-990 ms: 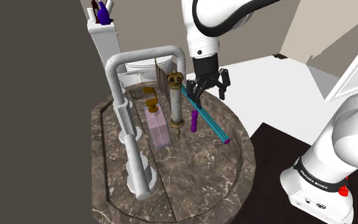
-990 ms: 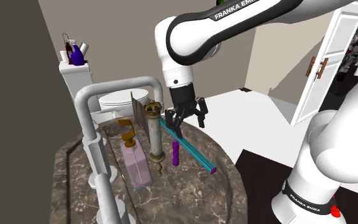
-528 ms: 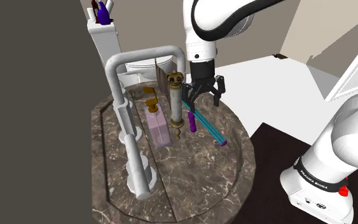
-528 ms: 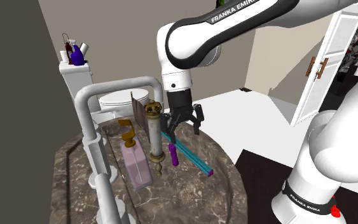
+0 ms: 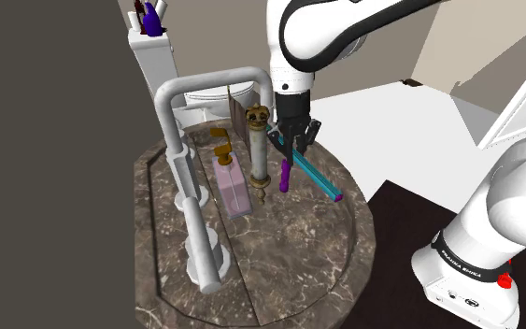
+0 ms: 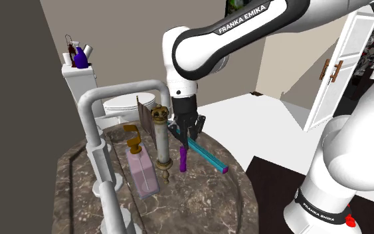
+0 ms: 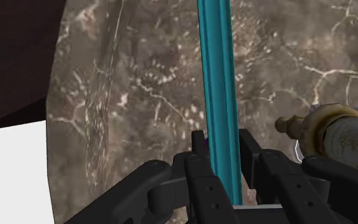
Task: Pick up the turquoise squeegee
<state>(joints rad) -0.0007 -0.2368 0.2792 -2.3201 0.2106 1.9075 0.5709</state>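
We see the claw [image 7: 220, 144] pinching the turquoise squeegee [image 7: 214, 76], its black fingers [image 7: 198, 154] pressed against either side of the bar near its middle. From the claw the bar slants out and down over the dark marble top [image 5: 289, 266], its purple-capped end clear of the grip. We cannot tell whether that end touches the stone. A brass-capped column [image 5: 259, 150] stands just beside the claw, and the squeegee's purple handle hangs just below it, joined to the bar. Beyond the column from the claw are a pink soap dispenser [image 5: 231, 185] and an arched grey faucet [image 5: 178, 121].
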